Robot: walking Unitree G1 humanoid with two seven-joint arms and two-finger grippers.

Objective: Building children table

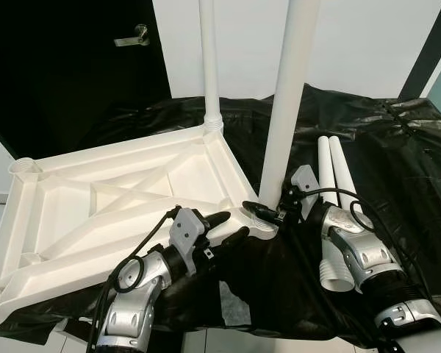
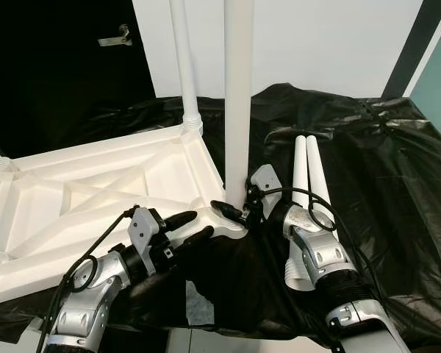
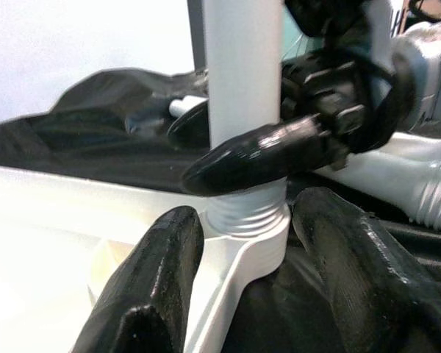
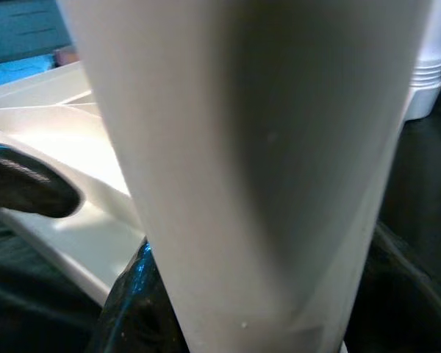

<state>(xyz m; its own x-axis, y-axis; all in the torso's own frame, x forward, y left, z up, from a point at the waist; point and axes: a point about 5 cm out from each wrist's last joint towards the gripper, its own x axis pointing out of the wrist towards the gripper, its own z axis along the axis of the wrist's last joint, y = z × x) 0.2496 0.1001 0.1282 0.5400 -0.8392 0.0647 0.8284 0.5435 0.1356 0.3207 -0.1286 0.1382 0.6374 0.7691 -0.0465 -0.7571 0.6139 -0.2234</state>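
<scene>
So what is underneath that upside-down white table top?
The table top lies on a black plastic sheet that spreads out past its edges. Whatever the sheet rests on is covered. Two loose white legs lie on the sheet beside it.

Tabletop (image 1: 95,198) lies upside down on the sheet (image 1: 397,169), left side. One leg (image 1: 209,66) stands in its far corner, another leg (image 1: 290,95) in the near right corner. Two spare legs (image 1: 336,176) lie just right of that, white wall behind.
</scene>
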